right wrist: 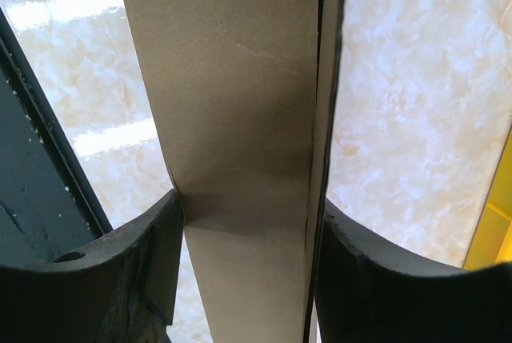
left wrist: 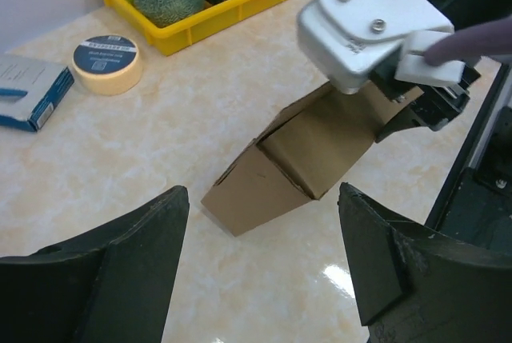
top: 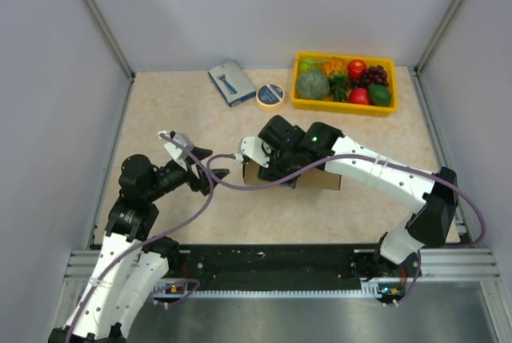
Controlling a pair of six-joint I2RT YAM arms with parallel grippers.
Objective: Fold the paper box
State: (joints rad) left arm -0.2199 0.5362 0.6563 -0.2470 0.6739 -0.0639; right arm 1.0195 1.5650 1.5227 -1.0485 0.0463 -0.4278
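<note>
Paper box: the paper box (left wrist: pixel 288 159) is held up above the middle of the table (top: pixel 184 119), partly folded, with its open flapped end pointing toward the left arm.
Right hand: the right hand (right wrist: pixel 248 223) is gripping the brown cardboard near the box's middle, one finger pressing on each side of the box.
Left hand: the left hand (left wrist: pixel 264 279) is hovering just short of the flapped end, its fingers spread wide and gripping nothing.
Far side: a yellow tray (top: pixel 344 106) of fruit (top: pixel 314 85), a tape roll (top: pixel 270 96) and a blue packet (top: pixel 231 82) are sitting well apart from the box.
</note>
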